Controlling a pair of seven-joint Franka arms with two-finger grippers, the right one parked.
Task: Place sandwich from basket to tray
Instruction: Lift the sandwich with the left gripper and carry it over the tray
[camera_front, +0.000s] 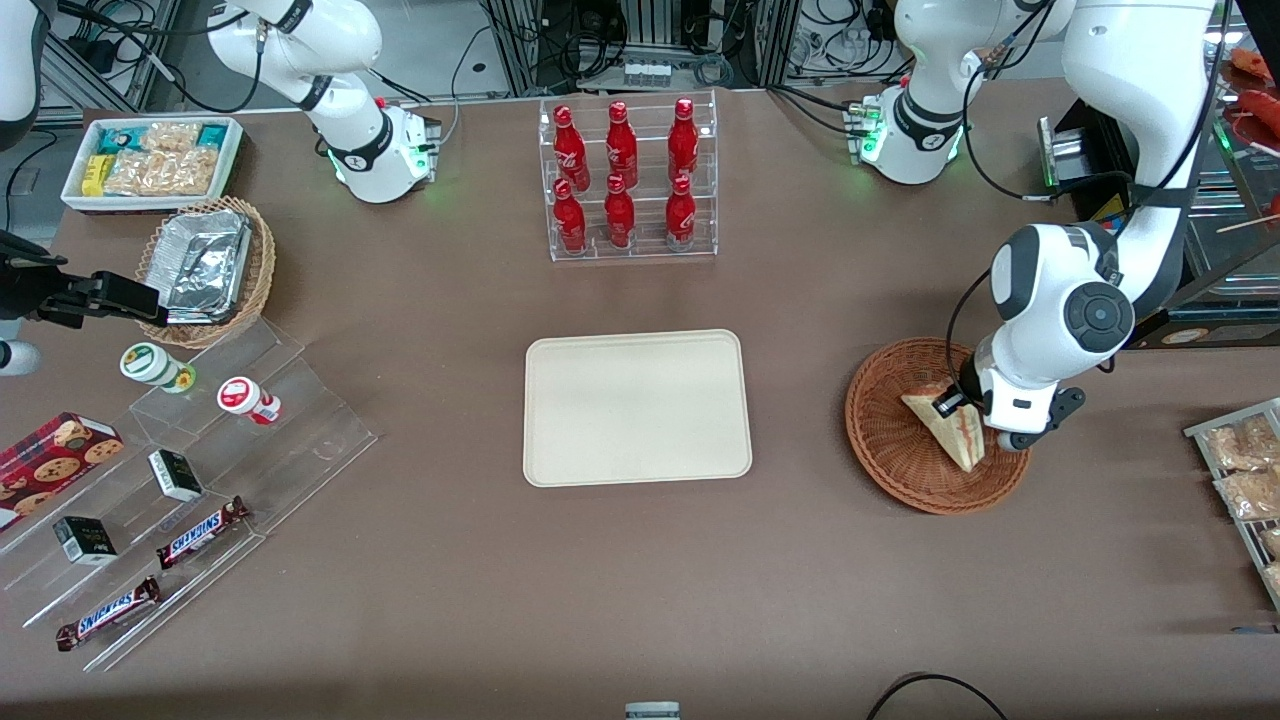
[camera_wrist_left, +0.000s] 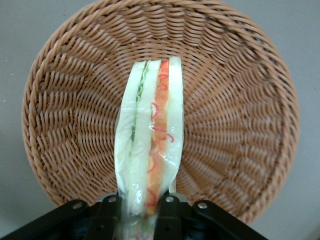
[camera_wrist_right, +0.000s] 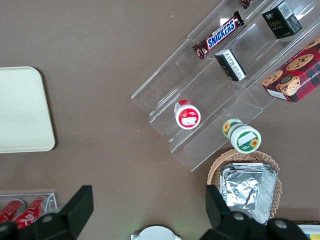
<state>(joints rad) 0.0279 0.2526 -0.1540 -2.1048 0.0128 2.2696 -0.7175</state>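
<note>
Wicker basket (camera_front: 905, 455), arm bent low over it, tool (camera_front: 950, 406) clamped on sandwich (camera_front: 952, 432)

Left arm bent low, wrist angled down, gripper (camera_front: 952, 405) fingers clamped on the sandwich (camera_front: 948, 428)

Legible text is limited to the word SNICKERS. In the front view it is printed on two chocolate bars (camera_front: 203, 533) (camera_front: 108, 613) lying on the clear acrylic stepped stand (camera_front: 200, 480). The parked arm's wrist view shows SNICKERS on one bar (camera_wrist_right: 220, 35). Lettering on the red bottles (camera_front: 620, 175), small dark boxes (camera_front: 175, 475) and cookie box (camera_front: 55, 455) cannot be read.
</note>
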